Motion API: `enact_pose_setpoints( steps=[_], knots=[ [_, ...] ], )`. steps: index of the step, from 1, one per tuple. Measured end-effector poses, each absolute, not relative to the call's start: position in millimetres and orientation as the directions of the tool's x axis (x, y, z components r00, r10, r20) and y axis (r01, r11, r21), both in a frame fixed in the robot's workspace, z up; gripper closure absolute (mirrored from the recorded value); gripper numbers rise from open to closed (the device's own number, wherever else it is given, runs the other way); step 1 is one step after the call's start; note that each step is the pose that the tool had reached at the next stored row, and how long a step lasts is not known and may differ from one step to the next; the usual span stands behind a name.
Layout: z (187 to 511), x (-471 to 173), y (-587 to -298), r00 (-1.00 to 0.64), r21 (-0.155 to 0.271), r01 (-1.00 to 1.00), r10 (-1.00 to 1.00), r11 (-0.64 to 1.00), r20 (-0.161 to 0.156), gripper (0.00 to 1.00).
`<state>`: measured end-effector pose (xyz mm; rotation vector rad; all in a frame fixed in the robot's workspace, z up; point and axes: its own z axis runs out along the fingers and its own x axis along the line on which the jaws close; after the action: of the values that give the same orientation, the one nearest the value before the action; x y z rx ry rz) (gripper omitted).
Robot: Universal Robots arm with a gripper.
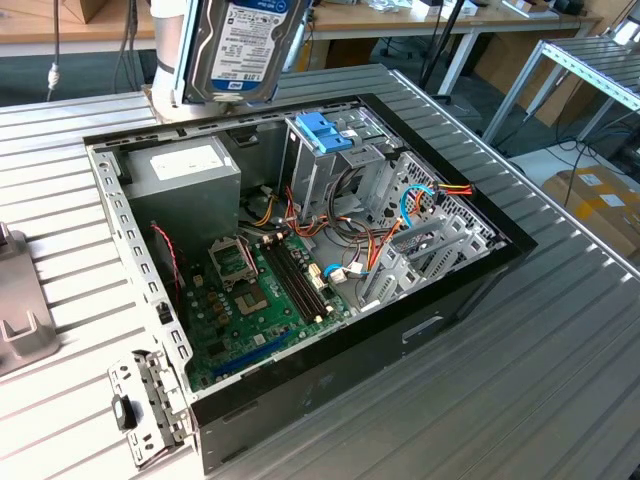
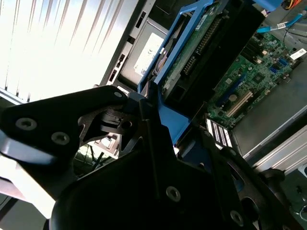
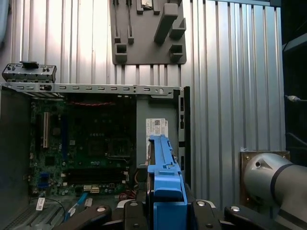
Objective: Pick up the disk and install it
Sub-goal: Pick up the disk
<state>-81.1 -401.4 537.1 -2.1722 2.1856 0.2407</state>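
The disk (image 1: 240, 45) hangs upright in the air above the far corner of the open computer case (image 1: 120, 220), over the power supply (image 1: 185, 165). Its labelled face is turned toward the exterior view. In the second wrist view the disk (image 2: 201, 52) shows its green circuit board inside the light blue carrier. My gripper (image 2: 153, 112) is shut on the carrier's end, a black finger on each side. In the first wrist view the disk (image 3: 163, 177) is seen edge-on, rising from my gripper (image 3: 165, 213) above the case.
Inside the case lie the motherboard (image 1: 250, 300), bundled cables and a drive cage with a blue latch (image 1: 325, 130). A grey fixture (image 1: 20, 310) sits on the ribbed table, and the case's metal slot latch is swung open from its rim. The arm's base (image 3: 268, 182) stands beside the case.
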Motion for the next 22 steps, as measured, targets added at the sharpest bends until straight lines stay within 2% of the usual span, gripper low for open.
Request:
enact_pose_setpoints(
  steps=[22],
  knots=[
    [537.0,-68.4,-412.3,-0.011,0.074,-0.997,-0.989,0.001,-0.145,0.63]
  ],
)
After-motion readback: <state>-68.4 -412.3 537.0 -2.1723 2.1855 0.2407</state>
